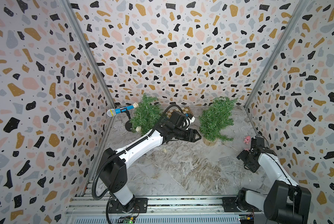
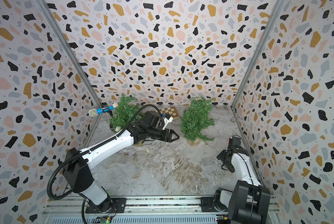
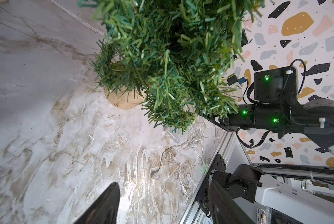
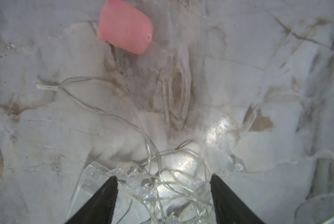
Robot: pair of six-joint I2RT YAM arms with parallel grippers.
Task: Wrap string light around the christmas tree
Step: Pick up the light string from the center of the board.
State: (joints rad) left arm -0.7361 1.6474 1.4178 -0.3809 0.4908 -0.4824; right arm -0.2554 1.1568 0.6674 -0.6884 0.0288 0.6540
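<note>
A small green christmas tree point(image 1: 216, 120) point(image 2: 196, 119) on a wooden stump base point(image 3: 123, 99) stands mid-right on the marble table. My left gripper point(image 1: 199, 137) point(image 3: 166, 201) hovers just left of its lower branches, open and empty. The string light point(image 4: 162, 184), a tangle of clear wire with small bulbs, lies on the table front-right of the tree point(image 1: 238, 170) point(image 3: 191, 139). My right gripper point(image 1: 246, 163) point(image 4: 163, 194) points down over that tangle, open, with the wires lying between its fingers and ungripped.
Another green tree point(image 1: 145, 114) stands at the back left beside a blue toy microphone point(image 1: 121, 111) on a stand. A checkerboard point(image 1: 179, 111) lies at the back. A pink toy point(image 1: 247, 139) and a clear box point(image 1: 225, 161) sit near the right arm.
</note>
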